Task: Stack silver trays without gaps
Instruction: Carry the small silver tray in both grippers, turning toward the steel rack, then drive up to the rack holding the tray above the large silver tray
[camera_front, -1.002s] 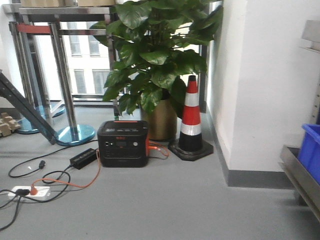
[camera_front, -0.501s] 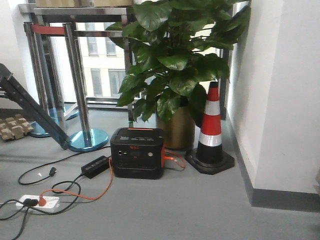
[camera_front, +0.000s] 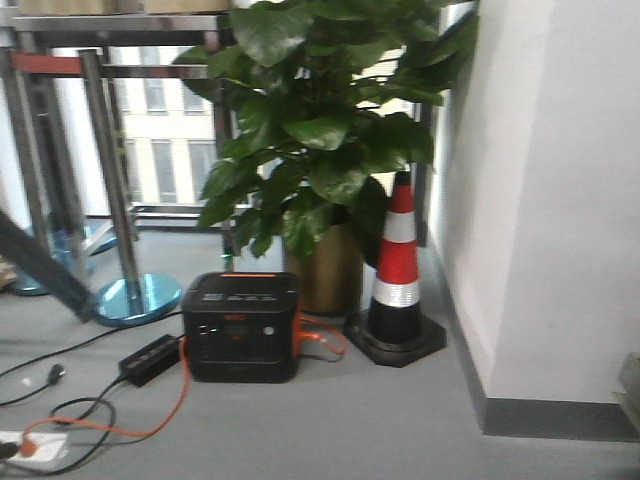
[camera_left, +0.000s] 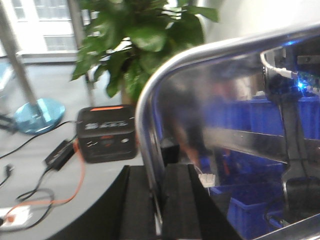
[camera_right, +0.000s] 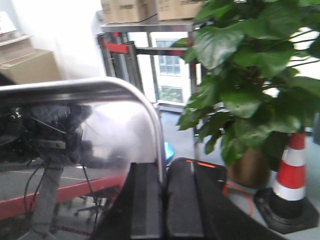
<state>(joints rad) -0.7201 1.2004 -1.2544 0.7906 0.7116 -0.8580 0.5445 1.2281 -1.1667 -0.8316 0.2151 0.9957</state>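
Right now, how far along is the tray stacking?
No finished stack is in view. In hand: the left fingers and right fingers each pinch a silver tray rim; one tray or two, I cannot tell. Left: setting it down nested; the front view shows plant and cone, no trays.

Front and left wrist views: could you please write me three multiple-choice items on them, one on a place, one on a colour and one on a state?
1. Where does the traffic cone stand relative to the plant pot? A. left of it B. right of it C. on top of it
2. What colour is the cable looping at the black power station's right side? A. blue B. orange C. green
3. How is the left claw? A. open and empty B. shut on the silver tray's rim C. out of view
Key: 1 B, the front view shows the cone at the pot's right; 2 B, the loop shows orange; 3 B, both fingers press the rim between them.
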